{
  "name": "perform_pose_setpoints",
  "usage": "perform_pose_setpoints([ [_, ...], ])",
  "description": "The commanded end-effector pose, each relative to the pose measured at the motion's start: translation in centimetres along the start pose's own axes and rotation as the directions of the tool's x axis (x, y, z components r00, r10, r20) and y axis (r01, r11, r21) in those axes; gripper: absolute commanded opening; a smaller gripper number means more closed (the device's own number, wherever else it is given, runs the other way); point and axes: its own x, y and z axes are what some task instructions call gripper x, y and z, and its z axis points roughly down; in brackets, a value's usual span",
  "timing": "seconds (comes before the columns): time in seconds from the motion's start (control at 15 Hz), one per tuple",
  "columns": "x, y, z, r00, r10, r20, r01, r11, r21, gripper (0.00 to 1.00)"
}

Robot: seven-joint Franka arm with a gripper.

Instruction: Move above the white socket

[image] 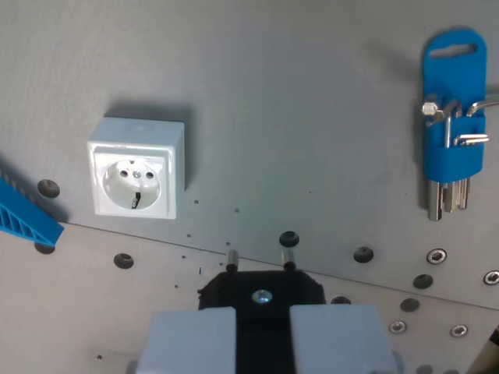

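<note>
The white socket point(138, 169) is a square box with a round two-hole face, lying on the grey plate point(296, 117) at the wrist view's left. My gripper point(262, 343) is at the bottom middle, to the right of and below the socket in the picture. Its two pale fingers point(191, 341) hold a black plug point(261, 292) between them. The plug has a screw in its middle and two metal pins point(231, 258) pointing up in the picture. The plug is well apart from the socket.
A blue holder with metal hex keys point(452, 125) lies at the upper right. A blue ribbed part point(23, 214) pokes in at the left edge, close to the socket. Several holes and screws point(437, 256) dot the plate along a seam near the bottom.
</note>
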Motion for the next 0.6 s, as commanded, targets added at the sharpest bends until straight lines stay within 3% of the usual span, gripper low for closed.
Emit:
perform_pose_setpoints([
  [0.07, -0.5, -0.8, 1.4, 0.995, 0.03, -0.095, -0.033, 0.999, -0.023, 0.0],
  [0.6, -1.4, -2.5, 4.6, 0.995, 0.039, -0.091, -0.04, 0.999, -0.016, 0.0],
])
